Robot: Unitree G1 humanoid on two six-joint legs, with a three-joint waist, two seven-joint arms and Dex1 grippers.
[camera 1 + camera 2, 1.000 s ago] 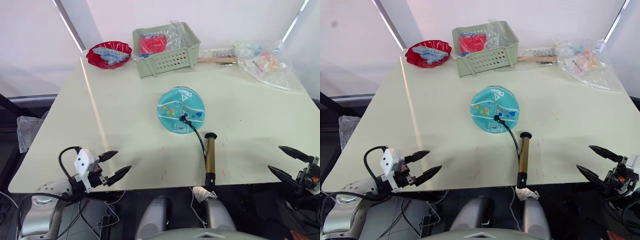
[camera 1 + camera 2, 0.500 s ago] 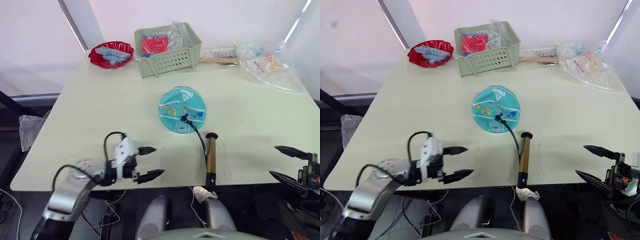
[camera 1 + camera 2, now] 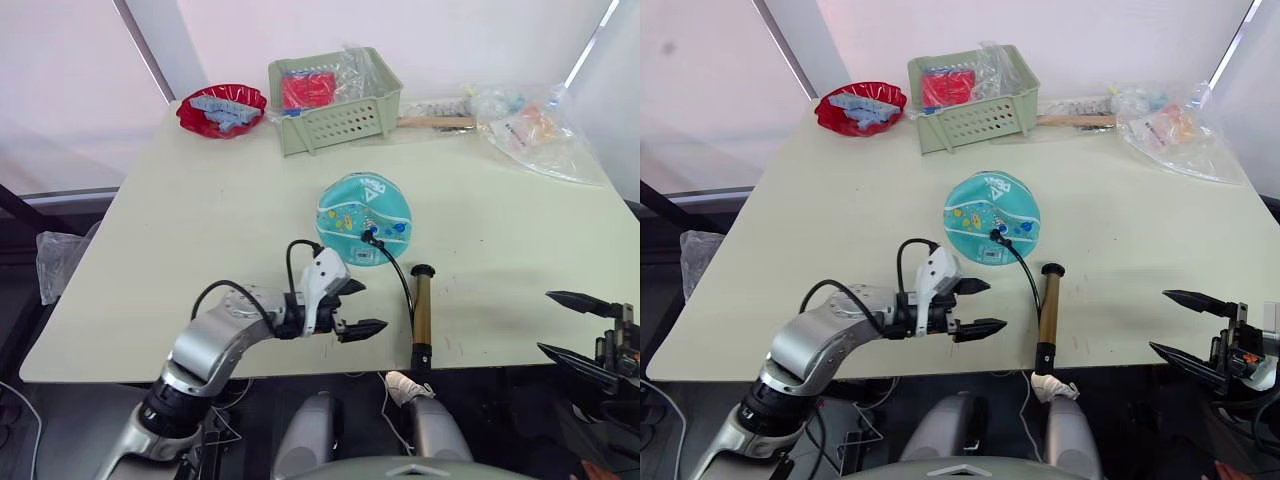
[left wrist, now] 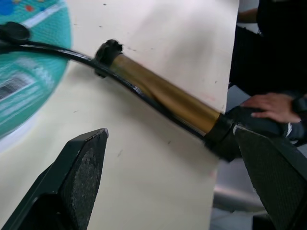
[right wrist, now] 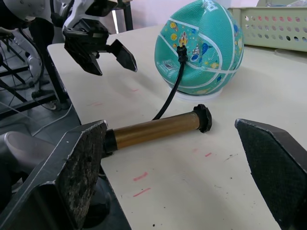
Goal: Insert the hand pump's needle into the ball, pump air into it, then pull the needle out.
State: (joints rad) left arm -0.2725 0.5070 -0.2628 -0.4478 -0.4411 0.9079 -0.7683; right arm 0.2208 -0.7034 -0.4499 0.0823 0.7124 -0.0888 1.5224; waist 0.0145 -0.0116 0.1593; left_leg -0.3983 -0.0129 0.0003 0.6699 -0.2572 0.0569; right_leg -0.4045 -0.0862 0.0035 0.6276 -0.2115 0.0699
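Note:
The teal-blue ball (image 3: 364, 215) sits mid-table on a small white ring. The needle's black fitting (image 3: 368, 237) is stuck into its near side; the tip itself is hidden inside. From there the black hose (image 3: 403, 280) curves to the bronze hand pump (image 3: 422, 315), which lies flat by the front edge with its handle end (image 3: 420, 362) hanging over it. My left gripper (image 3: 368, 306) is open just left of the pump, a little above the table and touching nothing. My right gripper (image 3: 546, 322) is open above the table's front right part. The right wrist view shows the pump (image 5: 156, 129) and ball (image 5: 201, 45).
A green basket (image 3: 335, 100), a red bowl (image 3: 220, 108) and plastic bags (image 3: 535, 125) line the far edge. A wooden-handled tool (image 3: 435, 121) lies between basket and bags. What looks like a person's hand (image 4: 268, 103) shows beyond the front edge near the pump's handle.
My left arm has swept right along the front edge, from the near-left corner to just beside the pump, still open. The right gripper has barely moved. Ball and pump stay put.

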